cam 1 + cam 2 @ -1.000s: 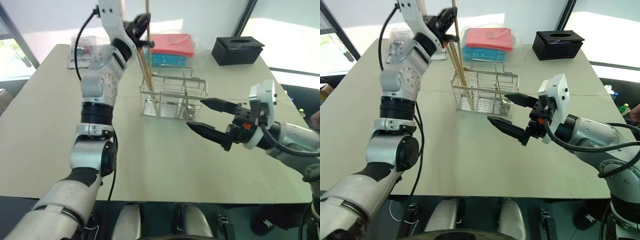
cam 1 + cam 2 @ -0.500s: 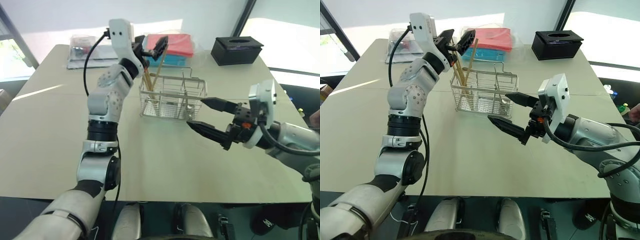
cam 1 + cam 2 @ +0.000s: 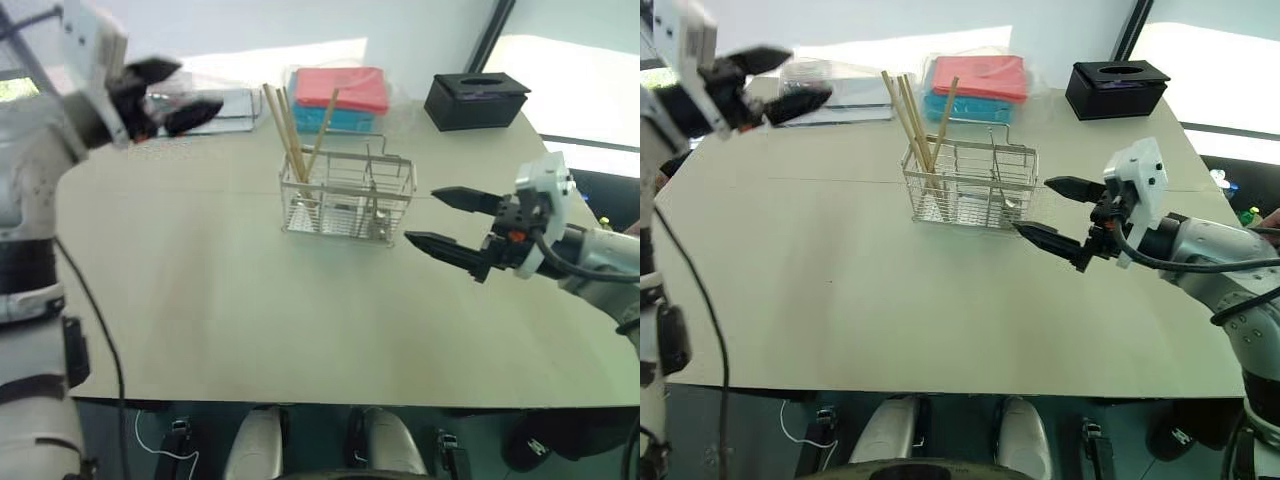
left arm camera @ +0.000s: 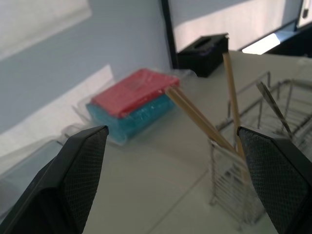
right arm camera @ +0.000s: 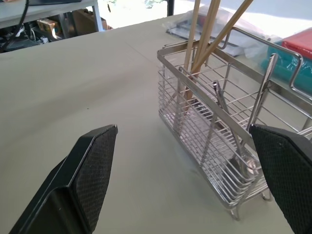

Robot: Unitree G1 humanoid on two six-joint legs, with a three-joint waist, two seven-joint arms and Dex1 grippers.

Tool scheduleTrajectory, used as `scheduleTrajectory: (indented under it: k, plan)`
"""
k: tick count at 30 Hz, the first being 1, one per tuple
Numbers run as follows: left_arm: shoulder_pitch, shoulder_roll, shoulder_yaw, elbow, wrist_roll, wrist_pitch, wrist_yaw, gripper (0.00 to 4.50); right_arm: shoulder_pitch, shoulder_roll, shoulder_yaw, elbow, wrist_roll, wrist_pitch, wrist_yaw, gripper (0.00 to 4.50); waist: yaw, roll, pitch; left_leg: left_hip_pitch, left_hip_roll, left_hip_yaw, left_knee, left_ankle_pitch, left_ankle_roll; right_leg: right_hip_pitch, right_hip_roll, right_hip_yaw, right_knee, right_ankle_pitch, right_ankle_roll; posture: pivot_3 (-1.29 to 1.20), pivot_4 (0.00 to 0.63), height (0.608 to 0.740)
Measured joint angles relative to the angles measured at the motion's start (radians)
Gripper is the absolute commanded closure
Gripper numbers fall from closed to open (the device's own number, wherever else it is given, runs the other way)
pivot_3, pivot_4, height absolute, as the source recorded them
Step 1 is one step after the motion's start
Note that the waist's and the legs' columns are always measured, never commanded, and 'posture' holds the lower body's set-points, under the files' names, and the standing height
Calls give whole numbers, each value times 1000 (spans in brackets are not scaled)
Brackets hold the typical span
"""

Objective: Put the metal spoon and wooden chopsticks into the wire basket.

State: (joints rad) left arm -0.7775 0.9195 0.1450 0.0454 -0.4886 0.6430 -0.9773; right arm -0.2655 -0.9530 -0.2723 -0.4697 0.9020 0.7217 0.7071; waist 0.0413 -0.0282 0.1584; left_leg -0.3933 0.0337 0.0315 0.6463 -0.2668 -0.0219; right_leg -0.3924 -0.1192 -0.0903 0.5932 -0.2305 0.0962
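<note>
- Four wooden chopsticks [image 3: 296,140] stand leaning in the wire basket [image 3: 347,198], in its compartment at the robot's left end, tops fanned above the rim.
- Metal spoon [image 5: 237,146] stands in the basket, bowl down near the floor, handle leaning up against the wires, in a compartment apart from the chopsticks.
- Basket sits upright on the pale table [image 3: 250,300], near its middle.
- Left gripper [image 3: 160,92]: raised at the left of the table, well apart from the basket; fingers spread wide, nothing between them.
- Right gripper [image 3: 452,220]: level, just to the right of the basket, pointing toward it without touching; fingers spread wide, nothing held.
- Behind the basket: red and blue packs [image 3: 338,98]; black box [image 3: 475,100] at far right; clear plastic container [image 3: 215,100] at far left.
</note>
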Motion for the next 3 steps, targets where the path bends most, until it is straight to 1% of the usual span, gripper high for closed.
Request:
scheduleTrajectory:
  k: [3]
  plan:
    - [139, 40, 32, -129, -54, 36, -61, 40, 16, -9, -5, 39, -46, -22, 53, 0, -2, 0, 0, 0, 1, 0, 0, 0, 0, 0, 0, 0, -2, 0, 0, 0, 150, 703]
